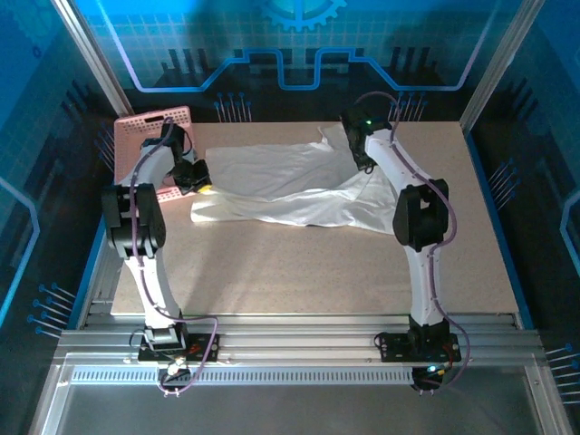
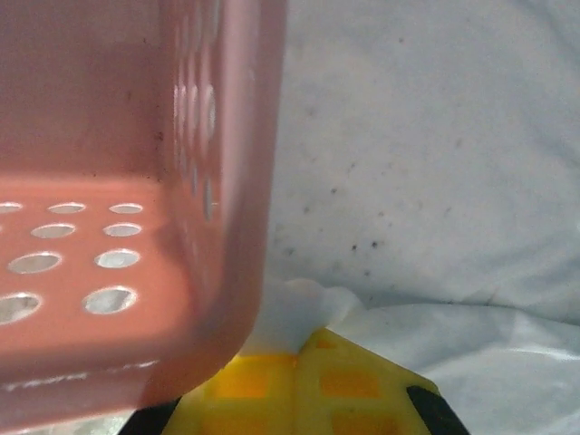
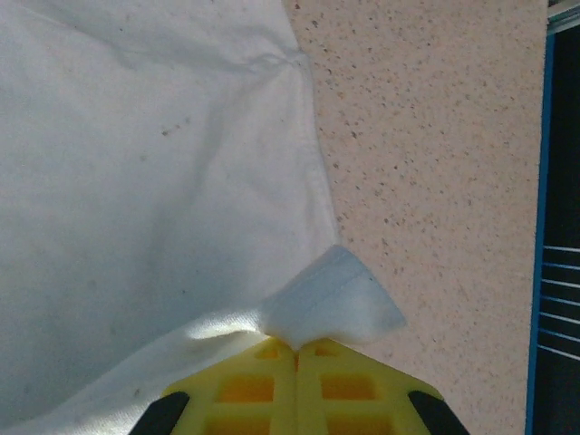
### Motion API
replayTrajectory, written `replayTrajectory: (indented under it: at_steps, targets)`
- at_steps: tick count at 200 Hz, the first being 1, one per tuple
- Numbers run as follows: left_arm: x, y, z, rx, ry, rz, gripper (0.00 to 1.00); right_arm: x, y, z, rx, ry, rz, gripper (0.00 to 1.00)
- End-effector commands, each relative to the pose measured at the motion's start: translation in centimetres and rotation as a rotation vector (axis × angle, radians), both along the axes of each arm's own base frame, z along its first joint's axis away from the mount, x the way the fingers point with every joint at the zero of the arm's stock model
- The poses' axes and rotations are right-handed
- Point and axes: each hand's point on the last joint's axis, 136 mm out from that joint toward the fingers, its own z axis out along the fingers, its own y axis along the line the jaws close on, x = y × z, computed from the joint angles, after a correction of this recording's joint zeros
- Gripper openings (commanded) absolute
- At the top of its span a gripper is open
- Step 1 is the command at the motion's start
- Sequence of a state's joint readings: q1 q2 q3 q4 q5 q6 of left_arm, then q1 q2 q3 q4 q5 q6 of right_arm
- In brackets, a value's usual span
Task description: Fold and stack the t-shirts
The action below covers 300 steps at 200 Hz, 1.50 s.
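Left end effector (image 2: 297,352), right end effector (image 3: 296,346) each pinching white t-shirt (image 1: 290,184) edge; fabric rumpled.

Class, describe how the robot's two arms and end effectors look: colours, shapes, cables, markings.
The left arm and right arm have white rounded links, bulky black joint housings and black bases. A thin purple cable loops along each. A small green light glows on the right arm. The left end effector and right end effector have yellow fingers moulded with square recesses.
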<state>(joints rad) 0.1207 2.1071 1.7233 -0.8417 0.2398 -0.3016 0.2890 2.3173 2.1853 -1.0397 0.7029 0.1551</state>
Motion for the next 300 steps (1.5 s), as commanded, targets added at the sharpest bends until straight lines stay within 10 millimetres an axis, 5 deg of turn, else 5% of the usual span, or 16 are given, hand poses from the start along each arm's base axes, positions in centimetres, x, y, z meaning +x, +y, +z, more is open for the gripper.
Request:
replayTrajectory:
  at_steps: [1,12,33,44,73,102,133,195,256,277,300]
  targets:
    - [1.5,-0.1,1.5,0.003,-0.051,-0.003,0.50,1.4,0.3,-0.3,0.002,-0.016,0.002,0.11]
    - [1.9,-0.2,2.8,-0.010,-0.080,0.005,0.65,1.9,0.1,0.1,0.051,-0.035,-0.030,0.40]
    - [1.4,-1.2,6.2,-0.066,-0.135,0.015,0.76,1.1,-0.5,2.1,0.177,-0.060,-0.108,0.60]
    - [0.3,-1.7,8.1,-0.095,-0.158,0.021,0.88,-0.3,-0.5,3.7,0.246,-0.073,-0.128,0.65]
    - [-4.7,-3.1,10.3,-0.147,-0.170,0.026,0.93,-6.6,-0.1,4.8,0.466,-0.022,-0.199,0.70]
    - [-9.8,-4.1,8.4,-0.184,-0.113,0.026,0.92,-13.5,-0.1,1.9,0.666,0.071,-0.320,0.70]
    - [-11.9,-4.0,4.7,-0.191,-0.066,0.065,0.88,-17.2,-1.7,-2.5,0.721,0.127,-0.401,0.70]
    - [-10.9,-0.9,-0.6,-0.060,0.001,0.136,0.77,-16.2,-2.8,-7.7,0.709,0.184,-0.458,0.69]
    - [-8.2,1.3,-4.2,0.019,-0.005,0.214,0.66,-15.3,-3.5,-9.6,0.695,0.190,-0.517,0.65]
    - [-7.4,1.5,-5.3,0.017,0.007,0.232,0.52,-15.6,-4.1,-10.2,0.658,0.206,-0.554,0.46]
    - [-8.1,2.5,-6.2,0.078,0.053,0.238,0.19,-16.3,-5.0,-9.7,0.611,0.205,-0.572,0.17]
